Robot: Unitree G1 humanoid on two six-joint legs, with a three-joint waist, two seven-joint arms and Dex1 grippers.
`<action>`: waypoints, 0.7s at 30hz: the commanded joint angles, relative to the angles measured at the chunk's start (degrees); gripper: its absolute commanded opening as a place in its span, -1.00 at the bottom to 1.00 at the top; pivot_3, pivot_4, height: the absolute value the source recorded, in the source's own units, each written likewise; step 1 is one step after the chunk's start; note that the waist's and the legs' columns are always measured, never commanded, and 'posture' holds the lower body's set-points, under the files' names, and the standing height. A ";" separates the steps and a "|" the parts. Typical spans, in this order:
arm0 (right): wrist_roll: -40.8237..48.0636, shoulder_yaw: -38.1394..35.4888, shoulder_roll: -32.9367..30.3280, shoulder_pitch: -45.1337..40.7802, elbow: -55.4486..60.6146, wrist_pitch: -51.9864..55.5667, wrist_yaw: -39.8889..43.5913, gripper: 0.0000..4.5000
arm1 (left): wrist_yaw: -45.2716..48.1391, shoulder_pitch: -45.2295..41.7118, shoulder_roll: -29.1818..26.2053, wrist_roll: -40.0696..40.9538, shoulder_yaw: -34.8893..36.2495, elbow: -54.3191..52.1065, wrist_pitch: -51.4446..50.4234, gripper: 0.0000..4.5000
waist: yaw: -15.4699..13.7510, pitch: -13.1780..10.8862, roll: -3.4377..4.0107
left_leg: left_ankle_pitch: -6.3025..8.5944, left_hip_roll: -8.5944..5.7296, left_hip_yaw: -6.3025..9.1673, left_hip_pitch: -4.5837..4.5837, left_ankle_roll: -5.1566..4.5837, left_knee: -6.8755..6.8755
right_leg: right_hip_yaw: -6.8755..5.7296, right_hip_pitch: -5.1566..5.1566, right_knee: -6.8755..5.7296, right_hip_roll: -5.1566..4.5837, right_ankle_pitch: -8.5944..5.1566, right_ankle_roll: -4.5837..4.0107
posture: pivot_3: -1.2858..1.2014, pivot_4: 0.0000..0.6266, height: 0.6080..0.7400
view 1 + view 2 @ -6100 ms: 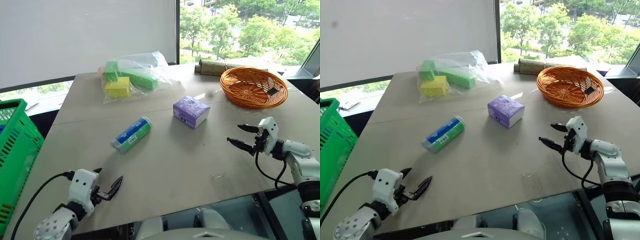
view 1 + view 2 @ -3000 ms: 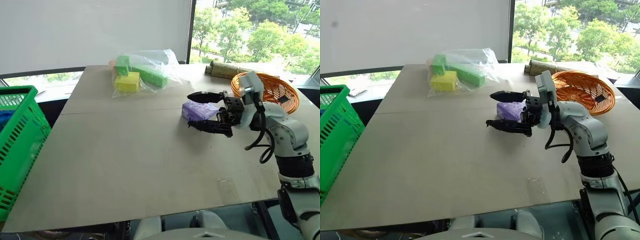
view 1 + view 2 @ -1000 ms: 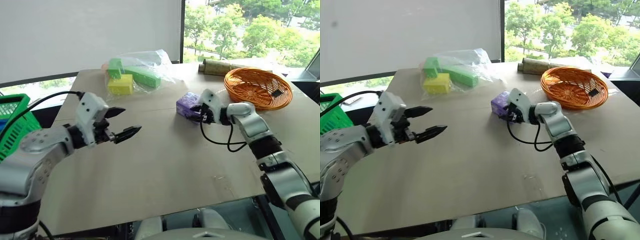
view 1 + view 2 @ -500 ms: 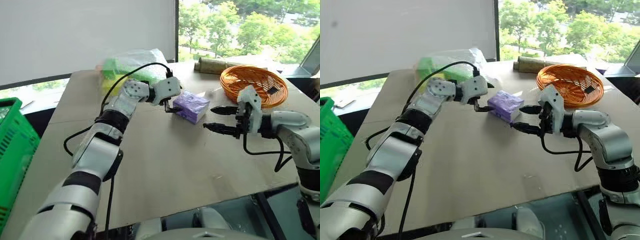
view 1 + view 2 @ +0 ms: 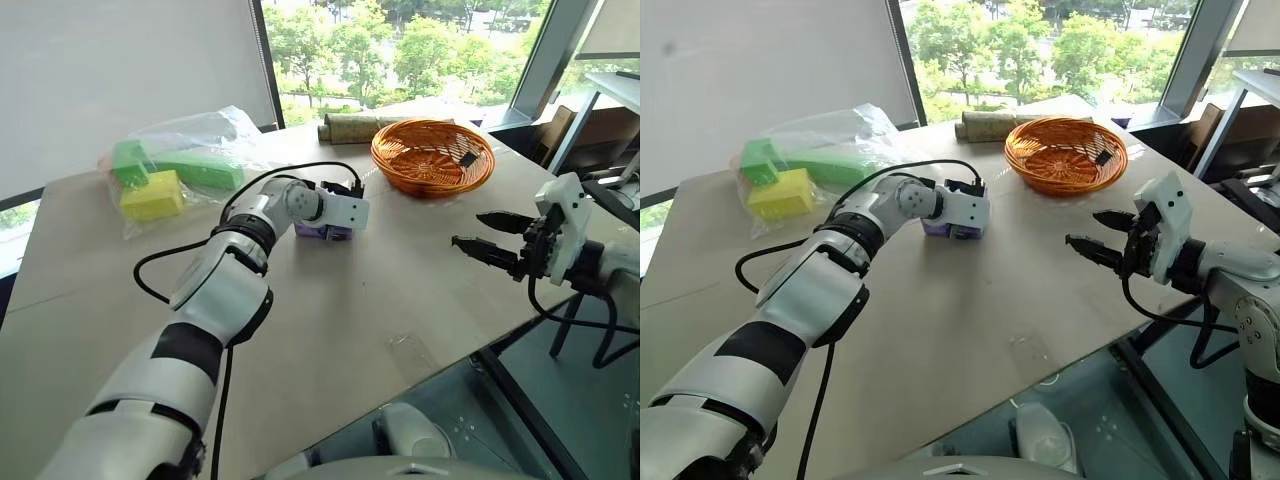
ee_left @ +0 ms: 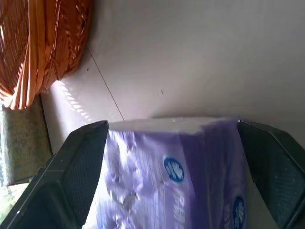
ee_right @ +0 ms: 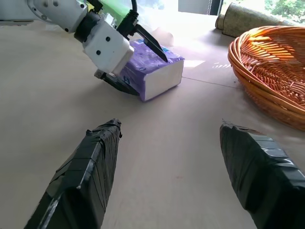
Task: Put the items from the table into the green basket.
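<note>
The small lilac-purple printed carton box lies on the pale beige-grey bench, and the left gripper straddles it: its two black fingers stand wide apart, one along each side of the box, as the left wrist view shows with a dark pad at either flank of the purple print. Whether the pads press the carton or only stand just beside it cannot be told; the box rests on the bench.

The right gripper hangs above the bench well apart from the box, on the side toward the bench's near right edge. Its fingers are spread with nothing between them, and they point back toward the box and the left gripper.

Beyond the right gripper, and near the far side of the box, sits a round orange wicker basket with a small dark item inside. Behind that basket lies a dull olive-brown roll at the bench's far edge. On the other side of the left gripper, toward the far left corner of the bench, a clear plastic bag holds green and yellow blocks.

The bench top has a faint seam running across it. Behind it stand a pale blind and a large window onto green trees.
</note>
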State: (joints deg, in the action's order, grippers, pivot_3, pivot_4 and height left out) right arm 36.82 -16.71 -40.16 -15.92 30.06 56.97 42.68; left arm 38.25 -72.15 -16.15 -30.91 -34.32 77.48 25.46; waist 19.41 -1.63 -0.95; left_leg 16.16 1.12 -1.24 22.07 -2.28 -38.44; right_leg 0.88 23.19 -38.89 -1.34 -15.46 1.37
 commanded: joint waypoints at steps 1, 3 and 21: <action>1.74 -1.52 -0.76 -0.22 1.41 -0.95 -1.05 0.59 | -0.15 -0.33 0.01 -2.81 -0.82 0.37 -1.97 1.00 | 1.26 -0.01 -0.01 | 0.00 -0.01 -0.02 0.00 0.00 0.01 | 0.03 0.00 0.01 0.00 0.00 0.02 | -0.31 -1.00 1.00; 2.12 -1.52 -1.27 0.03 1.10 -1.39 -0.83 0.59 | 1.58 0.19 -0.07 -3.34 -0.55 0.68 -3.81 1.00 | 2.25 -0.02 -0.01 | 0.00 -0.01 -0.01 -0.01 0.00 0.03 | 0.02 0.00 0.01 -0.02 -0.02 0.03 | -0.31 -1.00 1.00; 1.78 2.29 -2.68 -0.93 -2.89 -6.61 -0.57 0.59 | 2.66 0.51 -3.53 0.47 8.00 -1.97 -6.37 1.00 | 3.19 -0.14 -0.17 | 0.00 -0.19 0.02 -0.18 0.00 0.06 | -0.01 -0.20 0.01 -0.54 -0.08 0.20 | -0.26 -1.00 1.00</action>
State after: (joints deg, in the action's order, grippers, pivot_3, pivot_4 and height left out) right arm 38.58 -13.82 -42.15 -15.49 26.72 51.81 42.11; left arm 41.81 -70.61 -18.44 -29.29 -25.75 76.79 19.86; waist 22.60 -1.77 -1.12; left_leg 16.16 0.91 -1.21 21.87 -2.28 -38.38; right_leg 0.86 22.98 -38.92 -1.89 -15.53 1.57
